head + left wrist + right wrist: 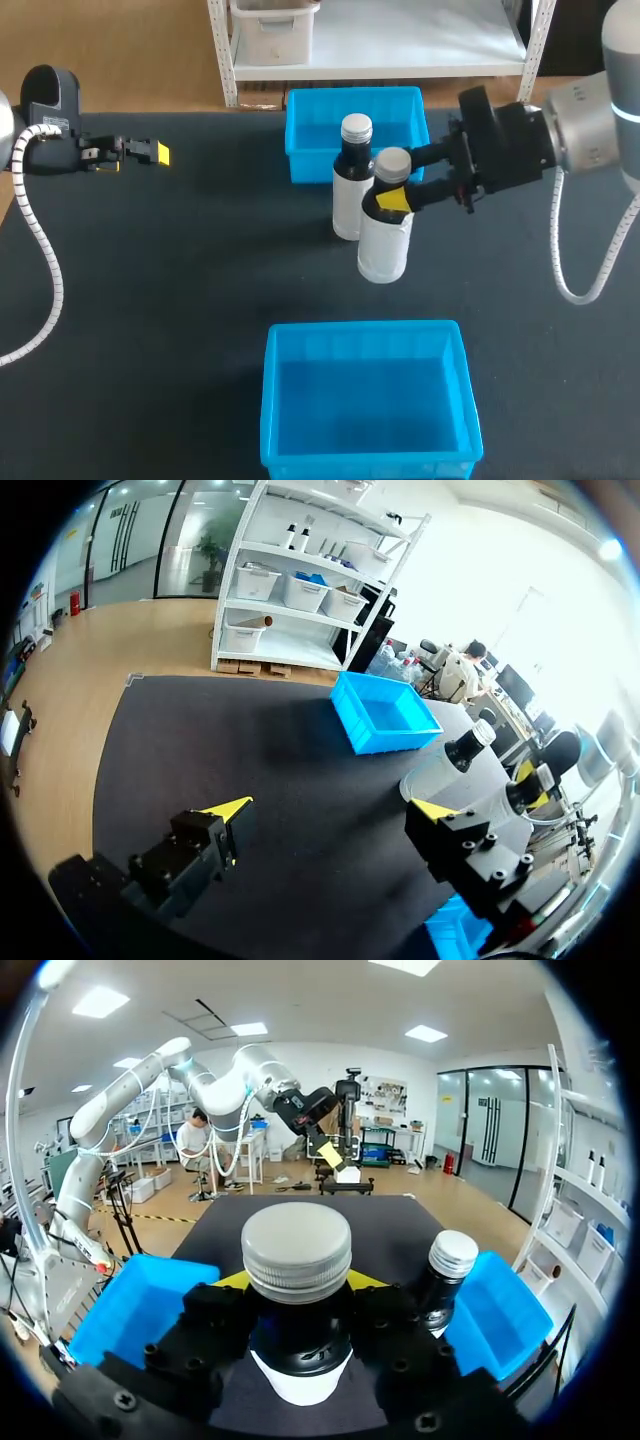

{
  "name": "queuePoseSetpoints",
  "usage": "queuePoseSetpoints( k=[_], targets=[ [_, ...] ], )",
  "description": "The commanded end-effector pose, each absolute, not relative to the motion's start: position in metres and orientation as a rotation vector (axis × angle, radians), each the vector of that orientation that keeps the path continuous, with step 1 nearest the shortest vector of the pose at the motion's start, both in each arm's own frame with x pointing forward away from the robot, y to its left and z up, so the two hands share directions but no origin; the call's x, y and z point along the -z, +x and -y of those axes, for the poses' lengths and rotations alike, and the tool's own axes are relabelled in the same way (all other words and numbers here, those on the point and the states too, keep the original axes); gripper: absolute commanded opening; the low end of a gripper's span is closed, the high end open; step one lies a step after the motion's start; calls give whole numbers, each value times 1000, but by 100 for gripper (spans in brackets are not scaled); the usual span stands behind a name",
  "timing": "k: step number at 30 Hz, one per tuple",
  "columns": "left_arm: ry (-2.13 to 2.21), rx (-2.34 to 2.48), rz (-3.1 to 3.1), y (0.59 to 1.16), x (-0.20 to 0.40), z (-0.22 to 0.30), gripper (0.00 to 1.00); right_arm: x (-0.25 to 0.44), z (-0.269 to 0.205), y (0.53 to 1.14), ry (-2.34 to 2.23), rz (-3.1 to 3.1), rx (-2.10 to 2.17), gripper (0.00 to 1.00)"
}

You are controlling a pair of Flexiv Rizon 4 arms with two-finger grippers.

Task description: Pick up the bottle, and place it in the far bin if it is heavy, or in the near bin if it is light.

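Two bottles stand out on the black table (180, 280). The bottle (384, 250) in the right gripper (392, 198) has a white body, a dark neck and a silver screw cap. The gripper's yellow tips are clamped on the neck from both sides, just under the cap. This bottle is upright, between the two bins and nearer the far one. I cannot tell if its bottom touches the table.

The second bottle (348, 200) looks just the same. It stands upright just beside the held one, on the side toward the far bin (300, 140), right in front of that bin's wall. The two bottles are very close, and I cannot tell if they touch.

The far bin is blue. The near bin (275, 400) is blue too, with its top open, and nothing stands between it and the held bottle.

The left gripper (150, 153) is well away at the left side of the table. Its fingers are wide apart and hold nothing.
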State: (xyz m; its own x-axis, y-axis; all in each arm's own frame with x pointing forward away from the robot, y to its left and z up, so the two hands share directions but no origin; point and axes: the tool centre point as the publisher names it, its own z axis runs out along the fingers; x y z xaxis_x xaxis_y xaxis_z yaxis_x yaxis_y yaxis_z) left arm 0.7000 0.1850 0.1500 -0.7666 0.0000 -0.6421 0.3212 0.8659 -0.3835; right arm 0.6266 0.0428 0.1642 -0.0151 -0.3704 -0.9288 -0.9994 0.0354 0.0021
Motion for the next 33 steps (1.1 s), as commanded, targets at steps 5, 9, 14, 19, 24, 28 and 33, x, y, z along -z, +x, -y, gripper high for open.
queuePoseSetpoints(
  k=[5,9,14,19,24,28,33],
  targets=[
    [231,636,-2374,700,-150,-185,100,-170,-28,620,-1433,-1509,-970,0],
    [231,636,-2374,700,-150,-185,100,-172,-21,619,-1427,-1511,-964,0],
    [231,636,-2374,700,-150,-185,100,-174,-12,620,-1424,-1514,-952,0],
    [231,636,-2374,700,-150,-185,100,-176,-2,623,-1417,-1519,-940,0],
    [231,636,-2374,700,-150,-185,100,-182,11,628,-1406,-1519,-924,0],
    [231,636,-2374,700,-150,-185,100,-186,20,633,-1394,-1521,-912,0],
    [231,636,-2374,700,-150,-185,100,-190,27,636,-1391,-1522,-905,0]
  ],
)
